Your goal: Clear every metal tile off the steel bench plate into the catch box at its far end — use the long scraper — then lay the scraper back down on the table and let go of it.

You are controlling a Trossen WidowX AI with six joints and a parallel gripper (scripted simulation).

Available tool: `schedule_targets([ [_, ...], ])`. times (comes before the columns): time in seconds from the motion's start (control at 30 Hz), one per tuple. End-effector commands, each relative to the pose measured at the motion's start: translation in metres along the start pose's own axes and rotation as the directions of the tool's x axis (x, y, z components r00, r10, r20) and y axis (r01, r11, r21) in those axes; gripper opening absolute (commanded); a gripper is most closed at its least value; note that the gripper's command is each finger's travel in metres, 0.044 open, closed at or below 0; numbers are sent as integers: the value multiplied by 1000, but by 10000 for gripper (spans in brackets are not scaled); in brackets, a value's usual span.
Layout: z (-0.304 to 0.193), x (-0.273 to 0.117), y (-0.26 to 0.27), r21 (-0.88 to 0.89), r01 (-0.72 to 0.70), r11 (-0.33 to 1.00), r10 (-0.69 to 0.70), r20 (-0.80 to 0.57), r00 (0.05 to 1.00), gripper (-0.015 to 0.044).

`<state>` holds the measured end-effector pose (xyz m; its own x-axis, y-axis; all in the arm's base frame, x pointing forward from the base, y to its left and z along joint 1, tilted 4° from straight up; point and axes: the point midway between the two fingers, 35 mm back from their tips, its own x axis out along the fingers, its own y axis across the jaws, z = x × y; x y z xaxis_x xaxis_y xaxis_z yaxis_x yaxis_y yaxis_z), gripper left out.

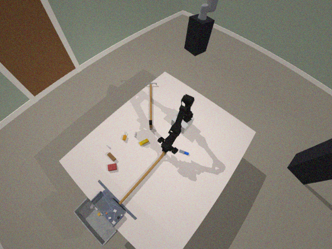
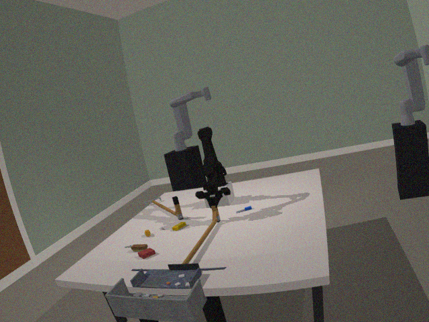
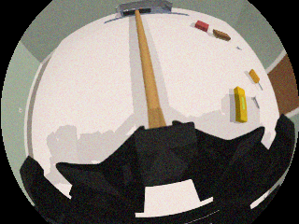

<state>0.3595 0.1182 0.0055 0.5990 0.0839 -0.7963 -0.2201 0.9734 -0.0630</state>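
Pincer (image 1: pixel 165 151) (image 2: pixel 214 205) (image 3: pixel 164 127) pinching the scraper (image 1: pixel 141 178) (image 2: pixel 201 240) (image 3: pixel 147 65) — some tiles (image 1: pixel 114 210) (image 2: pixel 181 276) look boxed; we've got several left on the plate (image 1: pixel 106 199) (image 2: pixel 155 277), then scraper down, release.

The place looks like a robotics lab or workshop. Two pale grey jointed robot arms (image 2: pixel 181 119) (image 2: pixel 413 83) stand on tall black box-shaped pedestals (image 2: pixel 183 170) (image 2: pixel 410 162) near plain green walls (image 2: pixel 259 86) with white skirting. A black jointed robot arm (image 1: pixel 175 128) (image 2: pixel 210 162) works over a broad white table (image 1: pixel 203 139) (image 2: pixel 277 242) (image 3: pixel 93 70), which carries wooden-handled tools and a blue-grey metal tray (image 1: pixel 107 199) (image 2: pixel 155 277). A brown door-like panel (image 1: pixel 32 40) with a white frame breaks one wall.
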Motion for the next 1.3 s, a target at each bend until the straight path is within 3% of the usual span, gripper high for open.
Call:
schedule_targets([
  [0.0, 13, 4, 0, 1, -3, 1000, 3, 16, 1000, 0],
  [1.27, 61, 37, 6, 1, -3, 1000, 3, 21, 1000, 0],
])
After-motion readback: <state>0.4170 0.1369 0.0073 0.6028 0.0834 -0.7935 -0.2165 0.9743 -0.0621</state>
